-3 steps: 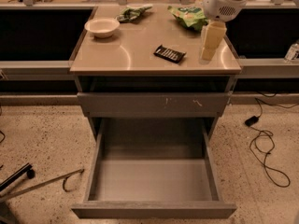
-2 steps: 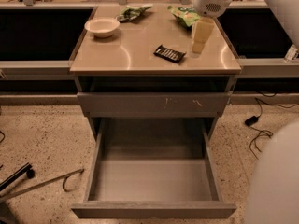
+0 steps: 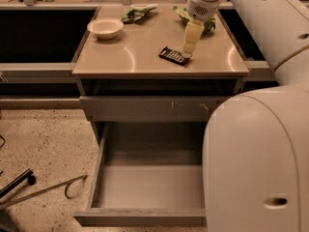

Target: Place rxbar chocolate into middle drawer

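On the countertop (image 3: 135, 57), the rxbar chocolate (image 3: 173, 55) lies just beside the hand (image 3: 187, 52), whose spread cannot be told

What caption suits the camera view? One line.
Pincer at the rxbar chocolate on the countertop; middle drawer open below.

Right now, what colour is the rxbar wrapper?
Black with pale lettering, best seen in the camera view: rxbar chocolate, with the gripper at its edge.

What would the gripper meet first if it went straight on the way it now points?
Pointing down over the countertop, the gripper would likely meet the rxbar chocolate, else bare countertop beside it; depth unclear.
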`<state>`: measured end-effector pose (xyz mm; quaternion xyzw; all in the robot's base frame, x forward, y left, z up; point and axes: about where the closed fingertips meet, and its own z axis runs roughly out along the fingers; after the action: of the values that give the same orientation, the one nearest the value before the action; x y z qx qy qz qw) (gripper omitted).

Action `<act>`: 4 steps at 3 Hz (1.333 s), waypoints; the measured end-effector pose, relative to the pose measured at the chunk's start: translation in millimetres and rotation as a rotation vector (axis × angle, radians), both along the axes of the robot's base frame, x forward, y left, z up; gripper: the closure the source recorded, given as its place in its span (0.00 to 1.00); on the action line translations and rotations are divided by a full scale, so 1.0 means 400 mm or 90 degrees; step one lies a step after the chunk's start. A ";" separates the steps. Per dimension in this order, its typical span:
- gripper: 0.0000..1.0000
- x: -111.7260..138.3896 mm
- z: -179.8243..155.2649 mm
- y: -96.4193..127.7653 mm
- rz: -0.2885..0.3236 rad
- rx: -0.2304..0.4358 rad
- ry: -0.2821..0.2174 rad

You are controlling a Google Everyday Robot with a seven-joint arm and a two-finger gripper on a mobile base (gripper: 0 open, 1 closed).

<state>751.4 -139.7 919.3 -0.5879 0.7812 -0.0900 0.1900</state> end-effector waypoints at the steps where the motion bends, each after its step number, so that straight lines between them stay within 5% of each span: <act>1: 0.00 0.033 -0.052 0.026 0.004 0.025 0.027; 2: 0.00 0.076 -0.129 0.060 0.027 0.133 0.046; 4: 0.00 0.107 -0.159 0.086 0.015 0.138 0.052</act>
<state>794.2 -105.1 855.8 -0.5759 0.7865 0.0211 0.2218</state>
